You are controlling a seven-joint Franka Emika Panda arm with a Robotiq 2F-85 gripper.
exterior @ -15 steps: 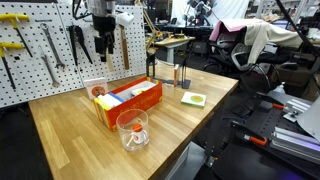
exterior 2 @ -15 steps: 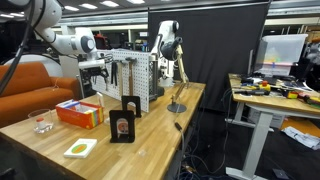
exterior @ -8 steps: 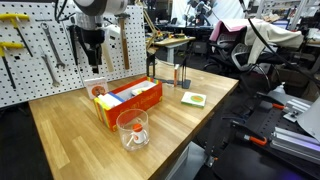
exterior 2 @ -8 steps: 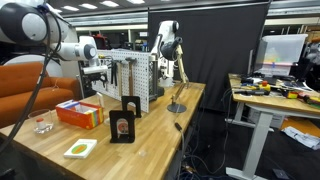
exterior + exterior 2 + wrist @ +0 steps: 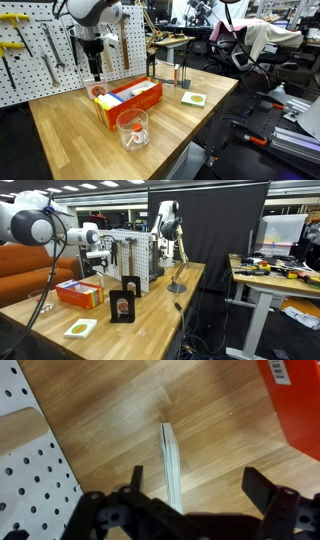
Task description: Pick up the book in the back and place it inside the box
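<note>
The book (image 5: 93,91) stands upright on the wooden table just behind the left end of the box (image 5: 131,98). It is white with an orange-red round picture. My gripper (image 5: 93,66) hangs open directly above it, not touching. In the wrist view the book (image 5: 171,463) shows edge-on as a thin white strip between the fingers, close to the left fingertip (image 5: 137,480). The gripper (image 5: 200,488) is open and empty there. The box's orange-red corner (image 5: 299,400) lies at the upper right. In an exterior view the gripper (image 5: 96,268) is behind the box (image 5: 80,293); I cannot make out the book there.
A clear plastic cup (image 5: 132,129) stands in front of the box. A green-and-white pad (image 5: 193,98) lies to the right. A white pegboard (image 5: 40,50) with tools rises close behind the book and also shows in the wrist view (image 5: 35,470). A dark upright bookend (image 5: 123,301) stands near the pegboard.
The arm has swung left along the pegboard and come down, so the open gripper now hangs over the book. The book, box and cup have not moved.
</note>
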